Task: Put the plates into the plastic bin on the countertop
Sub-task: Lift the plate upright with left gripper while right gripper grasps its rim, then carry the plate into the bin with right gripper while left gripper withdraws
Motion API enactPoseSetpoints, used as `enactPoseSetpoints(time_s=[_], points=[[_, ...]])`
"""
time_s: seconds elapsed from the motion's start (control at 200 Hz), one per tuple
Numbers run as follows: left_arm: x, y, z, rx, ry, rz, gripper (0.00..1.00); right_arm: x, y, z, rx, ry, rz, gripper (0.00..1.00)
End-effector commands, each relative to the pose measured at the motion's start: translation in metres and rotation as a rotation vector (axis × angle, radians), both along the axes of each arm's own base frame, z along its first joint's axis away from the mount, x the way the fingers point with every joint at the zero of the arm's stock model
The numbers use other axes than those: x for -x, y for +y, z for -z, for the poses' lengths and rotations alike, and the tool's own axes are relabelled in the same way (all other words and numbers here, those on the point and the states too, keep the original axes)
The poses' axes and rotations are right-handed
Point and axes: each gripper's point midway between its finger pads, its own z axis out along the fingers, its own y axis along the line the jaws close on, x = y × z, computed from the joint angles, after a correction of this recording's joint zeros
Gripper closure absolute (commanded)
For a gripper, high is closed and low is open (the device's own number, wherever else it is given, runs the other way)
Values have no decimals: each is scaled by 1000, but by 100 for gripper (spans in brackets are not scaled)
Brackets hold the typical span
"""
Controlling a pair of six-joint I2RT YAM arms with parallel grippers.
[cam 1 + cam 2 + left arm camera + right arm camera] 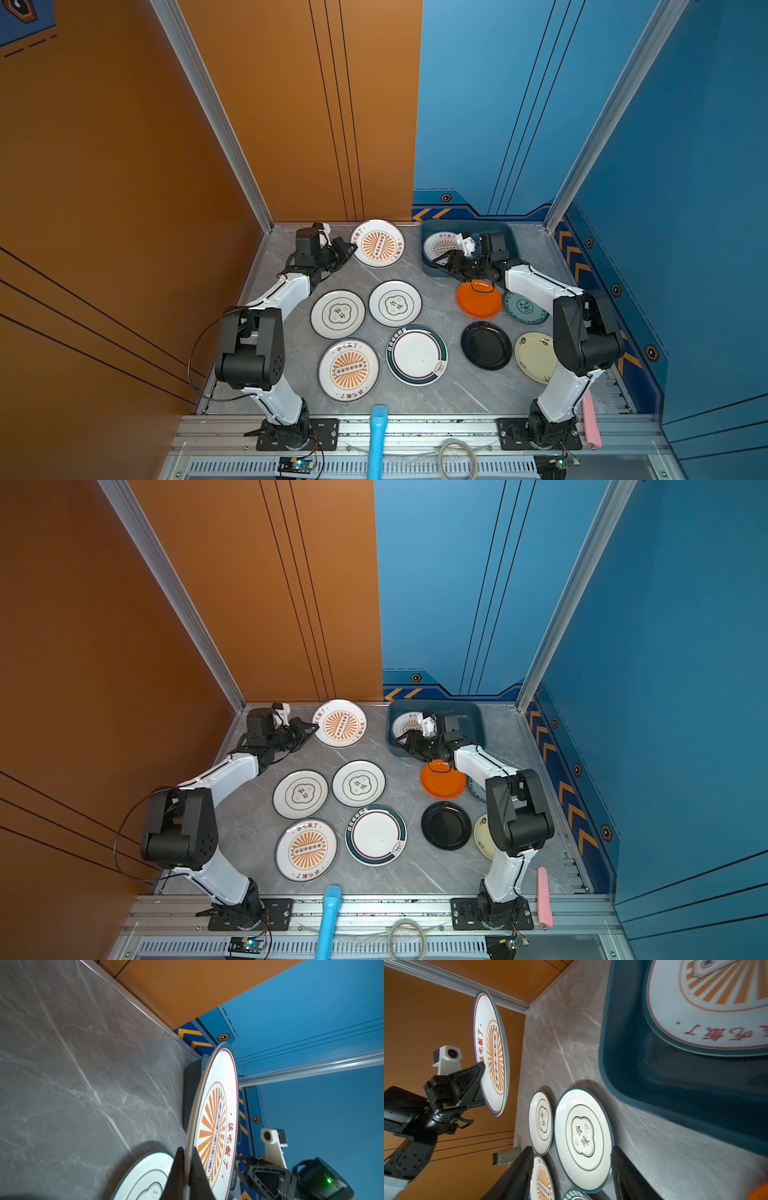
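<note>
- Left gripper [348, 250]: positioned at the far left of the countertop [436, 399]. Its jaws pinch the near rim of the held plate [377, 243], which has a sunburst pattern. In the right wrist view this plate hangs above the countertop, roughly level and face up.
- Left cloud plate [337, 313] and front sunburst plate [348, 370]: both lie flat on the countertop, the second nearer the front edge. They sit just beside each other.
- Right cloud plate [395, 303]: flat at mid-counter, just beside the left cloud plate.
- Teal-rim plate [417, 354]: flat, in front of the right cloud plate.
- Bin [510, 237]: in the far right corner of the countertop. One binned plate [438, 245], also with a sunburst pattern, lies inside at the left end.
- Right gripper [449, 264]: over the bin's near wall. Its jaws are spread, with nothing between them.
- Orange plate [478, 301] and black plate [486, 345]: flat on the countertop in front of the bin.
- Patterned plate [524, 308] and cream plate [535, 357]: flat at the far right, partly covered by the right arm [582, 332].
</note>
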Motion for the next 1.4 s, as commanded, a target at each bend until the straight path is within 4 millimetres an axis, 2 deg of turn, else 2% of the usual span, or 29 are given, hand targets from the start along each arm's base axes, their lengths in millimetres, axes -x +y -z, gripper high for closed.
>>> enactPoseSetpoints(time_s=[0.0, 0.125, 0.235, 0.445, 0.631, 0.806, 0.976, 1.176, 1.351, 1.396], points=[[39, -11, 14, 5, 38, 111, 100, 7, 20, -14, -83, -33, -80, 32], [66, -15, 23, 4, 53, 154, 100, 17, 33, -12, -101, -30, -139, 28], [80, -17, 26, -2, 50, 176, 100, 27, 44, -8, -116, -11, -190, 28], [90, -30, 21, 11, 33, 242, 100, 49, 62, 2, -96, 20, -286, 30], [93, -45, 14, 13, 11, 299, 100, 57, 71, 10, -77, 47, -328, 34], [93, -58, 11, 21, 4, 354, 100, 68, 80, 14, -82, 70, -382, 49], [93, -63, 12, 10, 7, 378, 100, 80, 78, 19, -63, 74, -413, 68], [97, -69, 22, -79, 35, 403, 100, 86, 78, 16, -74, 60, -424, 82], [96, -71, 26, -117, 48, 406, 100, 88, 78, 10, -81, 50, -427, 98], [95, -70, 27, -127, 51, 402, 97, 88, 77, 8, -82, 47, -424, 99]])
